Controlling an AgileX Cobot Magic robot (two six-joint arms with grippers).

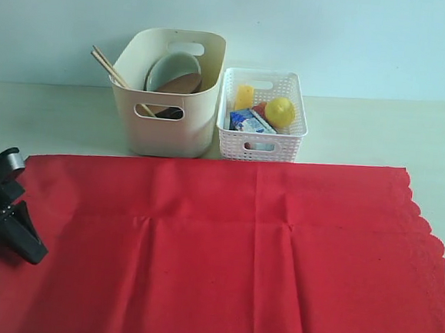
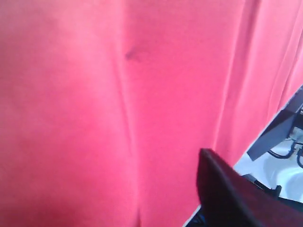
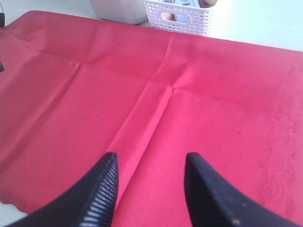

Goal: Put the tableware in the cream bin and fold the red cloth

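Here, creased red cloth (image 1: 223,251) lies flat; its edge scalloped.

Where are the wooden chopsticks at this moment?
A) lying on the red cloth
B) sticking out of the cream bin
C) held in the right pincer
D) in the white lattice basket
B: the wooden chopsticks lean out over the rim of the cream bin, at its corner away from the lattice basket.
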